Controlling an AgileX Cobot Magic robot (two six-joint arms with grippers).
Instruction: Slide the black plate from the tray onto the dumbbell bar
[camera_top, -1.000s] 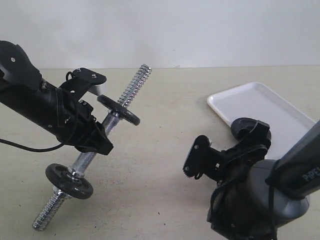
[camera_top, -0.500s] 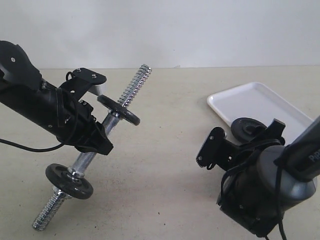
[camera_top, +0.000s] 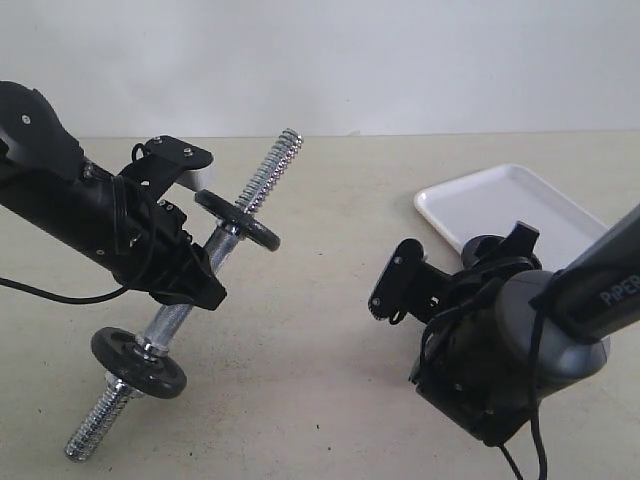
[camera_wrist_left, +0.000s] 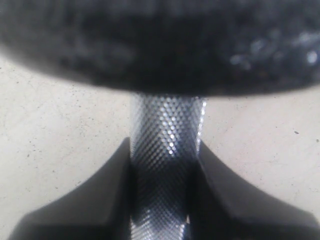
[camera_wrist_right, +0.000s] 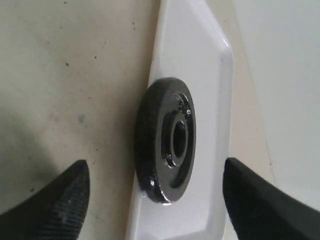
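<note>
**Now: one plate in the tray, bar gripped well away from it**

Inside the tray (camera_wrist_right: 200, 50), a shallow white container with a low rim, lies the black plate (camera_wrist_right: 160, 145). It rests flat with its centre hole showing, close against the tray rim on the side that faces the dumbbell bar (camera_top: 172, 318). The right gripper (camera_wrist_right: 155, 165) hangs over that edge of the tray, spread wide. One finger stands on each side of the plate, and neither touches it.

Well apart from the tray, the left gripper (camera_wrist_left: 164, 170) pinches the knurled middle of the bar. The bar is tilted: its lower threaded end is down by the surface (camera_top: 320, 220) and farthest from the tray, its upper threaded end raised. It carries an upper disc (camera_top: 237, 220) and a lower disc (camera_top: 138, 362), one on either side of the left gripper.
</note>
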